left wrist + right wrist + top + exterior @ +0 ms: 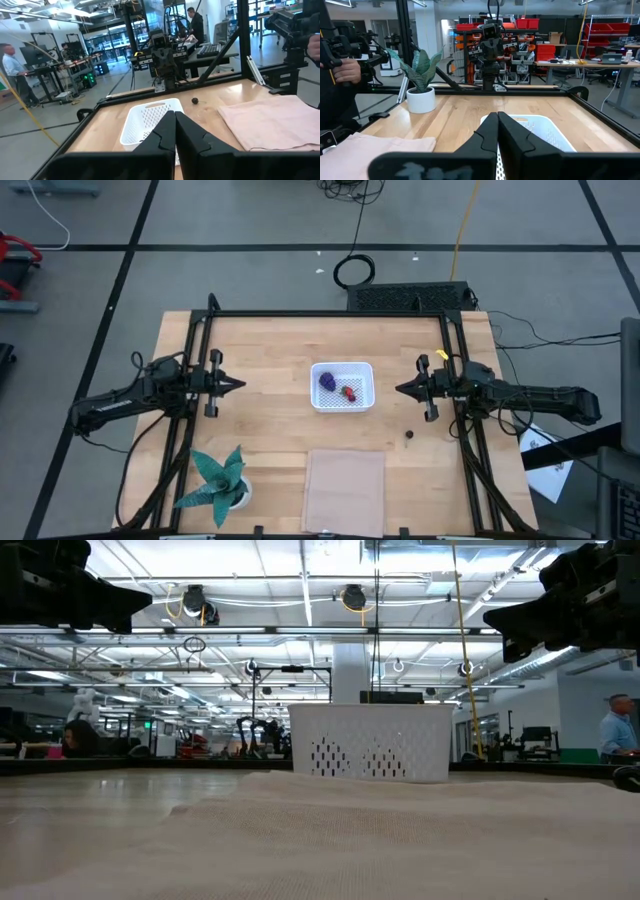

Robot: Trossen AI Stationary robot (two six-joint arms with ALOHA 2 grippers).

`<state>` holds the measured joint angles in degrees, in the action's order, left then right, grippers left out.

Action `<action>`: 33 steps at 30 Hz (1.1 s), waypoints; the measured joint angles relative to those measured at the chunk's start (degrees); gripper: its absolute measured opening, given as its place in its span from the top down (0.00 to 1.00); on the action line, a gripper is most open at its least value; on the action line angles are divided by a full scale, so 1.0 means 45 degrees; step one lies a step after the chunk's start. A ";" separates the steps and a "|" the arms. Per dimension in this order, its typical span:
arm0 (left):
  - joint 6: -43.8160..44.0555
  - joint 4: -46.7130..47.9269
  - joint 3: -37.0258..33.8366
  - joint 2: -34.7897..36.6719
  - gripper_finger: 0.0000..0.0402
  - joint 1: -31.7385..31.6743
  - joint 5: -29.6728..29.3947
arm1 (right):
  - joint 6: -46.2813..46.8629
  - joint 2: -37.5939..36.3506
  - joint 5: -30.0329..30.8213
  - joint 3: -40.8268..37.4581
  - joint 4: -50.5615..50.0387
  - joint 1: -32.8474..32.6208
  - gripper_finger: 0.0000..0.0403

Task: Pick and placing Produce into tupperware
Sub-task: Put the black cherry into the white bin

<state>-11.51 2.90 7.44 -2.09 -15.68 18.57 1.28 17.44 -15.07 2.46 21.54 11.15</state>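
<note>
Two end effectors hang above the desk [270, 350], one on each side of the white tupperware [343, 387], and both point at it. The left end effector [238, 385] has its fingers pressed tight together and holds nothing. The right end effector [400, 389] is pinched closed too, with nothing in it. Each one is well apart from the tupperware.

The tupperware sits near the middle of the desk. Inside it lie a purple lump [327, 380] and a small red piece [350, 392], close to each other. One tiny dark ball [409, 434] lies on the bare wood outside the tupperware, nearer the right arm.

A pinkish cloth [345, 490] lies flat by the front edge of the desk. A teal spiky plant [218, 479] in a white pot stands at the front left corner.
</note>
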 joint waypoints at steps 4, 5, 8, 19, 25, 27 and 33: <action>0.0000 -0.0004 0.0000 0.0000 0.99 0.0000 -0.0005 | -0.0025 0.0002 0.0000 0.0004 0.0000 -0.0002 1.00; 0.0000 0.0000 0.0000 0.0000 0.98 0.0000 -0.0009 | -0.0063 0.0002 0.0000 0.0001 0.0000 0.0000 1.00; 0.0000 -0.0005 0.0000 0.0000 0.96 0.0000 -0.0092 | -0.0097 -0.0003 0.0000 0.0001 0.0000 0.0001 1.00; 0.0060 -0.0008 0.0000 -0.0010 0.97 0.0000 -0.0136 | -0.0582 0.0002 -0.0024 0.0001 0.0051 -0.0003 1.00; 0.0102 -0.0017 0.0005 -0.0010 1.00 0.0000 -0.0141 | -0.0462 -0.0007 -0.0037 0.0205 0.1087 -0.0003 1.00; 0.0107 -0.0019 0.0005 -0.0010 0.99 0.0000 -0.0141 | -0.0450 0.0049 -0.0039 0.0346 0.0913 -0.0003 1.00; 0.0366 0.0043 0.0005 -0.0010 0.94 0.0000 -0.0131 | -0.0347 0.0639 -0.0044 0.1287 0.0120 -0.0003 1.00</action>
<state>-9.86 3.09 7.46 -2.13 -15.68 17.98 -0.28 20.32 -15.27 8.26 22.08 11.14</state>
